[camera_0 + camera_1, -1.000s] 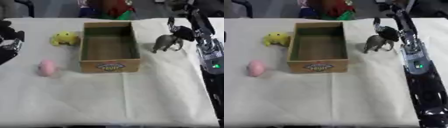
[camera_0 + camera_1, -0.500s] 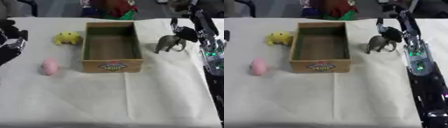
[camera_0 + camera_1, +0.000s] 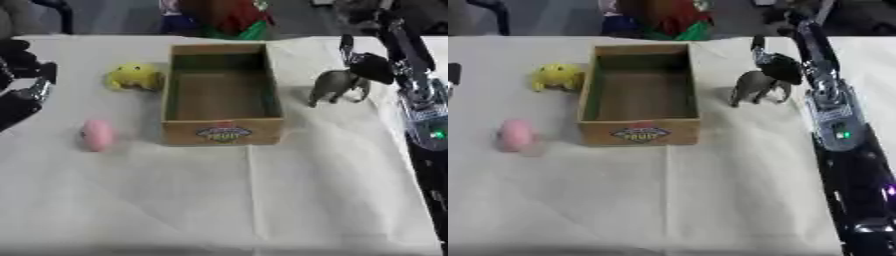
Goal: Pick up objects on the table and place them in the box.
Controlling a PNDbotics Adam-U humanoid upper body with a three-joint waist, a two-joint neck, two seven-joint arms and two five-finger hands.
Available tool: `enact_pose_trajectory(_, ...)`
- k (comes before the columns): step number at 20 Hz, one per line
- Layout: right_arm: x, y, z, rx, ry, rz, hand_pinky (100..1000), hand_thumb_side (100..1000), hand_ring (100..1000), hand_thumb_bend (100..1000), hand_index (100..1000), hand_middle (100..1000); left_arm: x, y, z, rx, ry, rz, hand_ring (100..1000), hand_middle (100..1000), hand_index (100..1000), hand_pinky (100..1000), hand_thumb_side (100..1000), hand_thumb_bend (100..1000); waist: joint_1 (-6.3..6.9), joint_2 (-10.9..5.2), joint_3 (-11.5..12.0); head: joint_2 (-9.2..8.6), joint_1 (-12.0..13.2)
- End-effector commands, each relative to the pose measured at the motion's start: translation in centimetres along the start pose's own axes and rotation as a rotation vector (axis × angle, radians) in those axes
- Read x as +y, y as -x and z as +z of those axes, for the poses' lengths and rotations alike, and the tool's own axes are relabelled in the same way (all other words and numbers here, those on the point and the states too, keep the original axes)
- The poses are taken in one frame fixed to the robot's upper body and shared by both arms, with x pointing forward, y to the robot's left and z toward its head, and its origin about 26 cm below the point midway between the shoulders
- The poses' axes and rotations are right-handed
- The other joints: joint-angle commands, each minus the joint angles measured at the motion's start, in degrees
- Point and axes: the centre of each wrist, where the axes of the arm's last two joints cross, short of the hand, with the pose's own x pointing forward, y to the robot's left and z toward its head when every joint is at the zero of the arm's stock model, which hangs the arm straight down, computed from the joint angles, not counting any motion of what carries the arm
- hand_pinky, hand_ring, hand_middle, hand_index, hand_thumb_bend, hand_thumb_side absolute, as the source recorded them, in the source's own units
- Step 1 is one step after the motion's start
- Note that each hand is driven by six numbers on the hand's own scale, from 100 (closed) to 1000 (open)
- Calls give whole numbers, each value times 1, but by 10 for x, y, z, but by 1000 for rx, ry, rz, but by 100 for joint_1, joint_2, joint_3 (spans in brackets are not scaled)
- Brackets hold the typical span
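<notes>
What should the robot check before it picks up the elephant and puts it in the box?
1. Box empty, with room inside: ok.
2. Elephant standing upright on the table, right of the box: ok.
3. Right hand at the elephant's back: not yet, it is held well above it.
4. Fingers closed round the elephant: not yet, the hand is open.
5. Path from elephant to box free of other things: ok.
6. Left hand out of the way at the table's left edge, near the yellow toy and pink toy: ok.

Cloth-covered table (image 3: 219,200); box (image 3: 223,95); elephant (image 3: 337,86); yellow toy (image 3: 133,75); pink toy (image 3: 96,134)
</notes>
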Motion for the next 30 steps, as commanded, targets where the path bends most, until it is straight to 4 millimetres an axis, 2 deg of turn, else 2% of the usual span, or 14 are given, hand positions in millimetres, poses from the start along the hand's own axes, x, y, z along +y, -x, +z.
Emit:
enact_pose_trajectory(1,-10,-7,-4,-27,15,15,862,125,965,100,805,716,12,-2,-3,7,89,-120,686,609,749,714,100,398,22,-93,-15,26,-5)
enact_pose_trajectory(5,-9,-7,-4,-26,12,14,861,130,965,100,805,716,12,13,-3,89,172,-221,682,608,754,710,100,412,35,-97,-31,26,13)
enact_pose_trajectory(10,-8,-8,-5,-31,10,12,862,134,965,100,805,716,1,34,-1,190,243,-274,683,611,759,710,100,438,31,-96,-49,26,23)
enact_pose_trajectory(17,-7,-7,-5,-30,6,8,861,142,965,100,805,715,-12,53,-6,244,276,-341,691,632,797,718,100,477,27,-98,-81,26,42)
enact_pose_trajectory(20,-6,-7,-4,-30,5,6,861,147,964,100,805,714,-18,60,-6,265,260,-373,722,679,835,737,100,487,31,-100,-91,26,41)
enact_pose_trajectory(25,-6,-7,-4,-29,5,6,861,151,964,100,805,713,-27,68,-4,289,302,-437,727,687,836,746,100,493,29,-101,-105,26,44)
enact_pose_trajectory(26,-6,-7,-4,-29,5,6,861,152,964,100,805,712,-27,69,-4,292,318,-448,711,658,809,736,100,484,29,-102,-105,26,42)
enact_pose_trajectory(30,-6,-7,-4,-29,5,5,861,152,964,100,805,712,-27,68,-4,295,339,-470,711,658,809,736,100,484,28,-103,-103,26,40)
